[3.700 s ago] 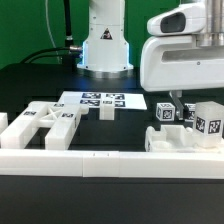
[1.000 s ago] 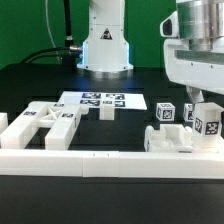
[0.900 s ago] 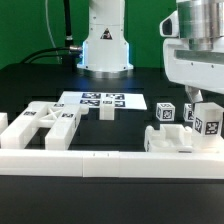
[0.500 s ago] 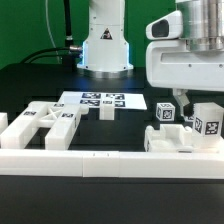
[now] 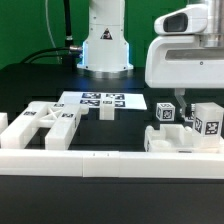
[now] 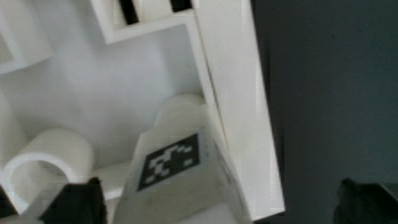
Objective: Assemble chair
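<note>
The chair parts are white blocks with black-and-white tags. Cut-out frames [image 5: 45, 122] lie at the exterior view's left, with a small block [image 5: 106, 112] near the middle. At the right are a tagged cube-ended leg [image 5: 165, 113], a second tagged leg [image 5: 206, 121] and a flat part [image 5: 180, 141]. My gripper [image 5: 182, 102] hangs just above these right-hand parts. In the wrist view the gripper [image 6: 222, 205] is open. Its dark fingertips [image 6: 80, 203] stand wide apart. A tagged white piece [image 6: 169, 158] and a long white edge [image 6: 240, 120] lie below and between them.
The marker board [image 5: 100, 100] lies flat behind the parts, in front of the robot base [image 5: 105, 45]. A long plain white border rail [image 5: 100, 161] runs along the front. The table [image 5: 30, 85] is black.
The gripper hand has barely moved and is still over the right-hand parts. The tall tagged part at the right has turned a little; the other parts have hardly moved.
</note>
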Controlling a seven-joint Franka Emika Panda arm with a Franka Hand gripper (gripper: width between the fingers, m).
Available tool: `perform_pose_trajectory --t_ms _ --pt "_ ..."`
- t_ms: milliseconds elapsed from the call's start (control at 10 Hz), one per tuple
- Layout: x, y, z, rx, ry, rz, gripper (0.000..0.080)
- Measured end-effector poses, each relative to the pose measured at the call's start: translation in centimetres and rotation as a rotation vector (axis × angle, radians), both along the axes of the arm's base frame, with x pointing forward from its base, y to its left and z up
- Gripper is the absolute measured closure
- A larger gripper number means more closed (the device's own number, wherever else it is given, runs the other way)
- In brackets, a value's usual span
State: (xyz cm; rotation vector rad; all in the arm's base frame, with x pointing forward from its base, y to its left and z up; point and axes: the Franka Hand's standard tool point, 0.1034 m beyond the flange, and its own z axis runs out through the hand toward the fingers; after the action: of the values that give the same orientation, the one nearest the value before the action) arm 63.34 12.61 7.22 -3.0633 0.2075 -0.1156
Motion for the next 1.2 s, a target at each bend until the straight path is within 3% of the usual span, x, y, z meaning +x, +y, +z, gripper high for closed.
perform_pose_trajectory --t_ms 400,700,800,900,1000,1200 --pt "0.00 -0.07 0.01 -0.068 -0.024 0.429 0.0151" --pt "0.06 -0.29 0.01 -0.070 -0.025 0.465 0.0176" --pt "0.06 -0.29 0.01 -0.069 -0.025 0.457 0.0350" --pt "0.07 -0.31 0.01 -0.069 -0.024 0.440 0.0350" --pt "0.08 -0.34 0.01 -0.069 -0.024 0.440 0.0515" --pt "0.07 -0.34 0.00 -0.061 -0.020 0.350 0.0514"
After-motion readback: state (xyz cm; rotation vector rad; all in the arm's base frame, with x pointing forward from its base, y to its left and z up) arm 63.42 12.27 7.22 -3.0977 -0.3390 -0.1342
